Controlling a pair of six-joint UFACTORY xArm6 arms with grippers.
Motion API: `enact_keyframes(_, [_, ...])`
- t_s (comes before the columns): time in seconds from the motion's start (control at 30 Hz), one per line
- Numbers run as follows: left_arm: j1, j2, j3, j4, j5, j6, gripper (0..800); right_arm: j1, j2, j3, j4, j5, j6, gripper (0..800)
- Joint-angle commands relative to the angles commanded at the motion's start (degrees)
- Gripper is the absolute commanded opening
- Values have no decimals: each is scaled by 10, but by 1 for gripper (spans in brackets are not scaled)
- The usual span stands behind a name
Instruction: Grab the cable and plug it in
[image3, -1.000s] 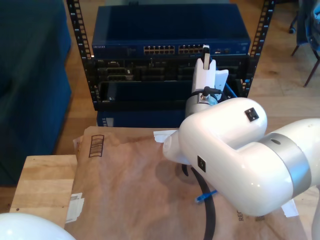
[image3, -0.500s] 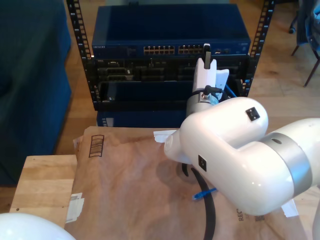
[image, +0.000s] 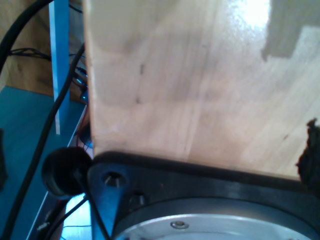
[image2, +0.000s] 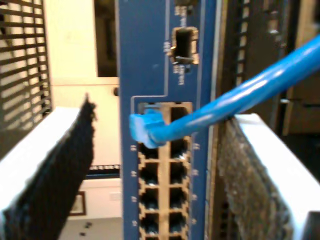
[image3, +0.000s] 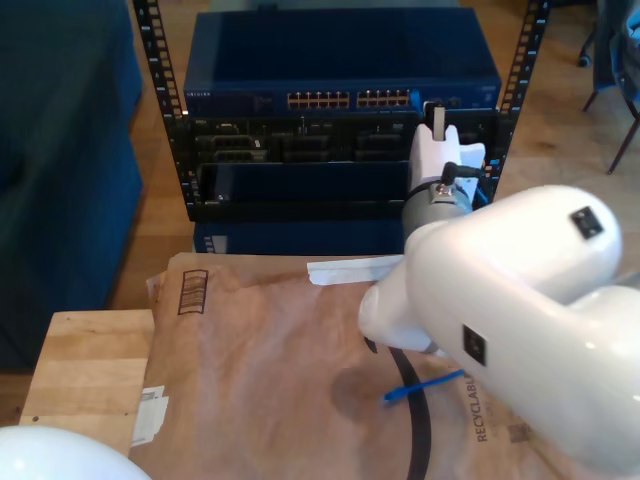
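Blue cable (image2: 240, 97) plug is seen seated in a switch (image2: 160, 75) port, between the spread pads of second claw (image2: 155, 200), untouched. First claw is wide open.

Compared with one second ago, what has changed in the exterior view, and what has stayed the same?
My second gripper and its white arm moved toward the exterior view's right, along the front of the blue switch. The cable lies between its open fingers, its plug at a port. The loose blue end on the brown paper shifted slightly. The rack and wooden board stayed put.
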Motion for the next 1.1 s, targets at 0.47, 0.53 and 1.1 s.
enact_keyframes(0.47, [0, 0, 0, 0, 0, 0, 800, -138, -221, 57, -103, 383, -3, 711])
enact_keyframes(0.53, [0, 0, 0, 0, 0, 0, 800, -175, -256, 69, -136, 455, -3, 726])
enact_keyframes(1.1, [0, 0, 0, 0, 1, 0, 800, -522, -375, 57, -385, 844, -137, 788])
